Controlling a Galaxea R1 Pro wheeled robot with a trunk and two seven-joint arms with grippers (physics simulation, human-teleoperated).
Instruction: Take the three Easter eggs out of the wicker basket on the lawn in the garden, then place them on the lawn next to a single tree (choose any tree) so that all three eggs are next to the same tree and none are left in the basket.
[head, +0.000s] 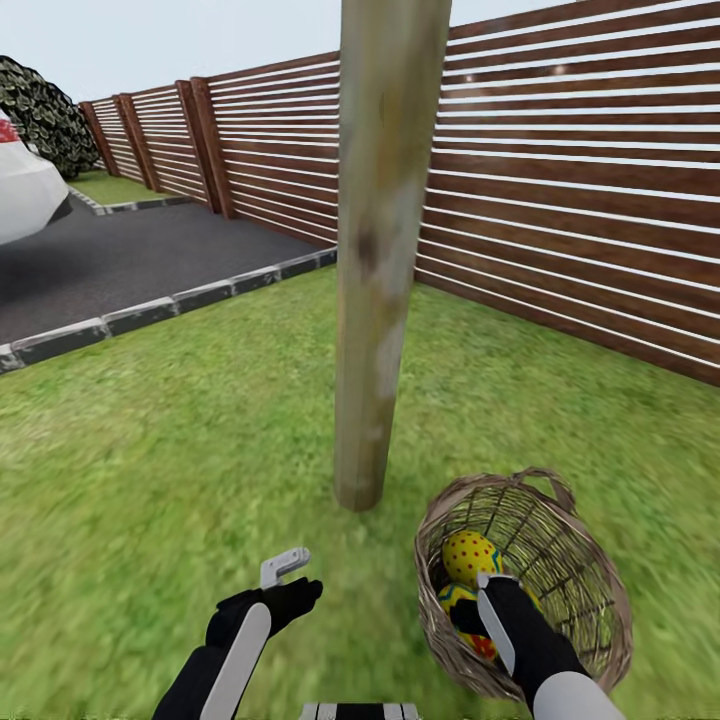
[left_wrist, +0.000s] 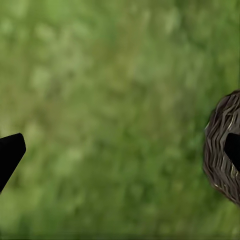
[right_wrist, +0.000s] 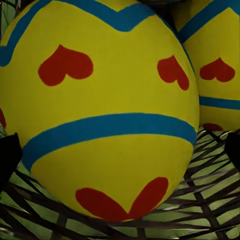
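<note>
Nearest the robot, right claw (head: 480, 612) reaches down into the basket (head: 590, 590), fingers spread either side of an egg (right_wrist: 100, 115) but not touching it; a second egg (right_wrist: 215, 65) sits just behind. Left claw (head: 285, 570) hangs over the lawn (head: 180, 430), open, nothing in it, basket off to its side. Just beyond, tree (head: 385, 250) trunk stands beside the basket. Farther back: driveway (head: 120, 260), fence (head: 580, 200), white car (head: 25, 185).

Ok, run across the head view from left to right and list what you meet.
White car → paved driveway → left gripper → tree trunk → wicker basket with the Easter eggs and the right gripper reaching in.
</note>
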